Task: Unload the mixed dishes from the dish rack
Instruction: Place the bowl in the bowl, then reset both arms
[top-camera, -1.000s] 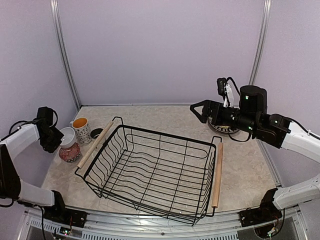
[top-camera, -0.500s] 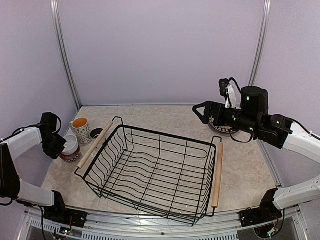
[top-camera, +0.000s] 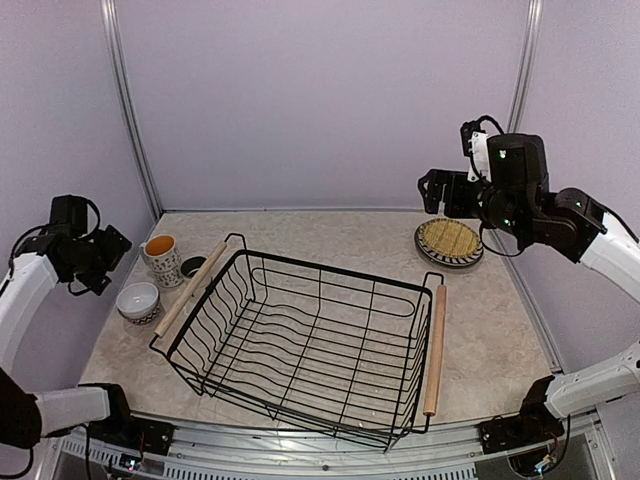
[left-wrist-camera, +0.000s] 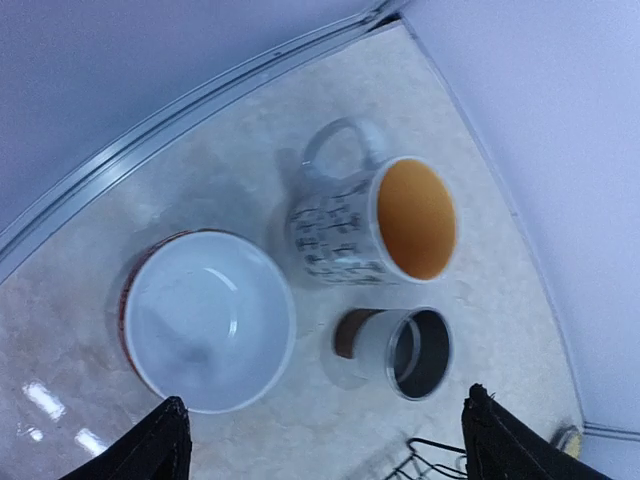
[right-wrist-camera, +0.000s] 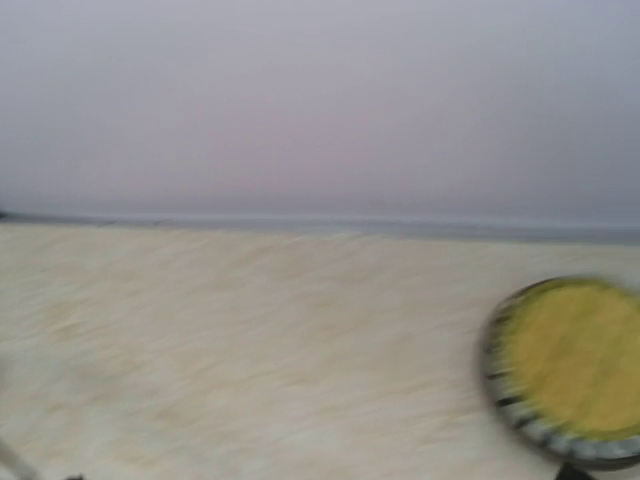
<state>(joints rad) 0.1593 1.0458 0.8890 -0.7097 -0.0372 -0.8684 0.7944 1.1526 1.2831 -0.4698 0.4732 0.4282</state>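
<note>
The dish rack (top-camera: 318, 340), a black wire basket with wooden rod handles, stands in the middle with nothing in it. To its left stand the tall patterned cup with orange inside (top-camera: 161, 258) (left-wrist-camera: 345, 225), the white cup with brown band (top-camera: 192, 266) (left-wrist-camera: 395, 350) standing upright, and the white bowl (top-camera: 138, 299) (left-wrist-camera: 205, 320) nested in a patterned bowl. My left gripper (top-camera: 112, 248) (left-wrist-camera: 325, 440) hangs open above them, holding nothing. At the back right the round woven yellow mat (top-camera: 449, 238) (right-wrist-camera: 575, 360) lies on the striped plate (top-camera: 447, 259). My right gripper (top-camera: 432, 192) is open, raised above the plate.
Metal frame posts (top-camera: 128, 110) and purple walls close the table at the back and sides. The rack's left wooden handle (top-camera: 190, 288) lies close to the cups. The right wrist view is blurred by motion.
My left gripper opened, let go of the white bowl onto the patterned bowl, and rose up and left. My right arm lifted and swung right, uncovering the mat and plate.
</note>
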